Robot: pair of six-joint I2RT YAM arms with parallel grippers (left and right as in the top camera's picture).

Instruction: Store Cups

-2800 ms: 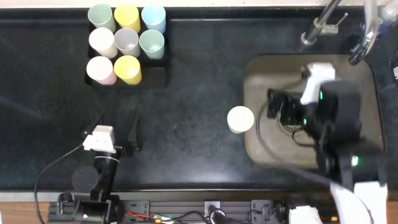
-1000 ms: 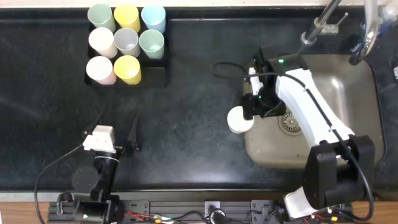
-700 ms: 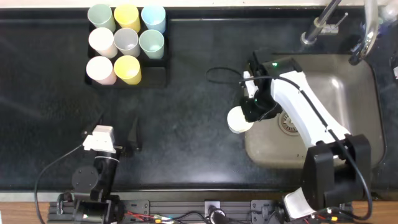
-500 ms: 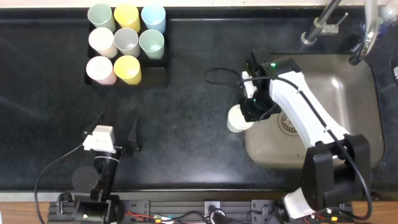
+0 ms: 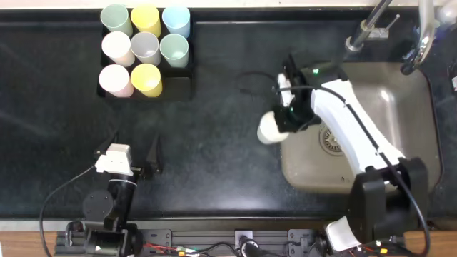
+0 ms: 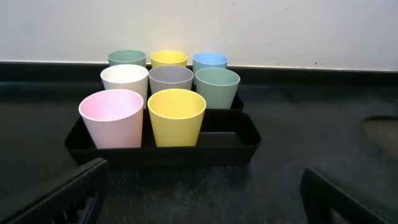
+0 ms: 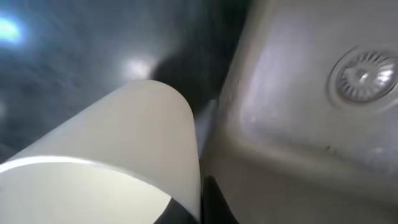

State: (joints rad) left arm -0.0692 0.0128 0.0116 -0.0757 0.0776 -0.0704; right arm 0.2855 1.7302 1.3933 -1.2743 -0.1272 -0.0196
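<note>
A white cup (image 5: 268, 129) hangs tilted over the counter by the sink's left rim, with my right gripper (image 5: 288, 118) shut on it. In the right wrist view the white cup (image 7: 106, 162) looms close, one dark finger (image 7: 216, 200) beside it. A black tray (image 5: 180, 88) at the back left holds several pastel cups (image 5: 146, 78); its near right slot (image 6: 227, 130) is bare. My left gripper (image 5: 136, 147) rests open near the front left, its fingers (image 6: 65, 193) spread wide, facing the tray (image 6: 161, 154) and apart from it.
The steel sink (image 5: 400, 107) with its drain (image 7: 367, 74) takes up the right side, and a faucet (image 5: 368, 25) stands behind it. Dark countertop (image 5: 214, 157) stretches between tray and sink.
My right arm came out of the sink, closed on the white cup and raised it, tipping it and shifting it slightly left. The left arm stayed still.
</note>
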